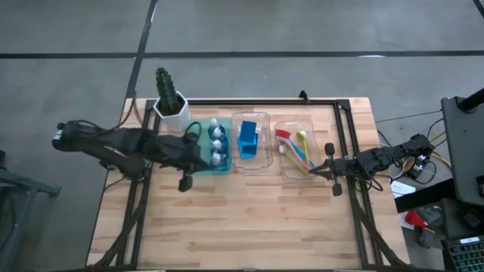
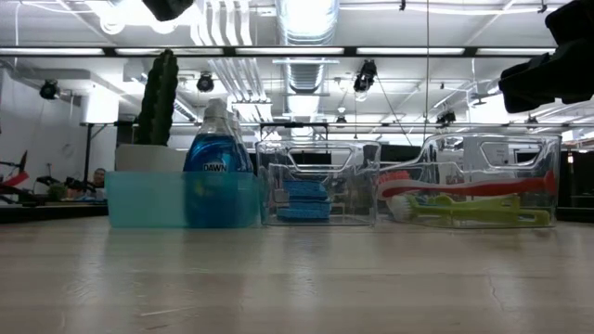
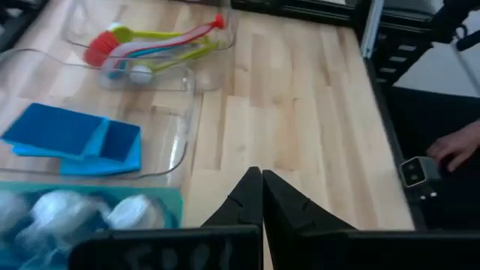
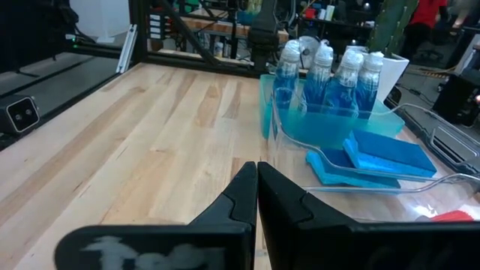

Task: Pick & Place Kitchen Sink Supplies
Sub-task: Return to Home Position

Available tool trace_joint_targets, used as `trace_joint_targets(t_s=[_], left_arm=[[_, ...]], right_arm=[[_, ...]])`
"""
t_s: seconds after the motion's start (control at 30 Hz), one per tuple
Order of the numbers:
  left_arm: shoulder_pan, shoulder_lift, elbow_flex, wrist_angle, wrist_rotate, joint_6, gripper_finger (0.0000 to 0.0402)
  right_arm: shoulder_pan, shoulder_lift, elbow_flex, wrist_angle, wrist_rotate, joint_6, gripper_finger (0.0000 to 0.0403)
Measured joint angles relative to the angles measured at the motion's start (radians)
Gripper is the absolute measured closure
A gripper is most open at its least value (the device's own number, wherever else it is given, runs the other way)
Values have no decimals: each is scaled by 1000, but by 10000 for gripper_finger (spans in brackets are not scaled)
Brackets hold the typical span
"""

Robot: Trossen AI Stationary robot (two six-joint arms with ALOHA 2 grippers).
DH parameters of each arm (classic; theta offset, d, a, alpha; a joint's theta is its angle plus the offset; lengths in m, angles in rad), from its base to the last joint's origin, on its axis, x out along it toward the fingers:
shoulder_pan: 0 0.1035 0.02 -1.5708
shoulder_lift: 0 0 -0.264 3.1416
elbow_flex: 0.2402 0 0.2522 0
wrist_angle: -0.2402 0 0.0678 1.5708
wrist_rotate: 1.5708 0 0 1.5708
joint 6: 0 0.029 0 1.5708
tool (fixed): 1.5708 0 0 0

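All the supplies look binned, so the step in hand reads as the left arm returning to rest rather than another pick.

At the left, the left hand [image 3: 260, 174] hangs just in front of the green tray [image 2: 144, 199], its fingers pressed together and holding nothing. In that tray stand the four blue soap bottles [image 4: 321, 75], upright and packed in a row, with the potted cactus [image 1: 169, 97] behind.

Next along, the middle clear tray [image 2: 320, 158] holds the blue sponges [image 1: 248, 141], stacked flat. The right clear tray [image 2: 492, 158] holds the brushes [image 1: 296, 151], lying lengthwise, pink over yellow-green. Part of the green tray is hidden under the left arm in the high view, so I cannot fully rule out a stray item there.

At the right, the right hand [image 4: 256, 166] sits just beside the brush tray, fingers closed on nothing.

The next move probably calls for the left arm to lift and draw back toward its own side without clipping a tray rim.
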Motion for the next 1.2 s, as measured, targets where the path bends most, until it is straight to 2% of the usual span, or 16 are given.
trace_joint_targets(t_s=[0.17,0.3,0.53,0.67,1.0,1.2], left_arm=[[-27,-123,-99,1,-91,31,397],[-28,-191,-184,17,-113,-4,397],[-66,-303,-383,282,-99,81,396],[-74,-403,-515,349,-106,104,396],[-73,-715,-771,404,-315,146,396],[-72,-880,-881,450,-332,227,396]], right_arm=[[0,0,0,0,0,0,394],[0,0,0,0,0,0,394],[0,0,0,0,0,1,394],[0,0,0,0,0,2,394],[0,0,0,0,0,2,394],[0,0,0,0,0,1,394]])
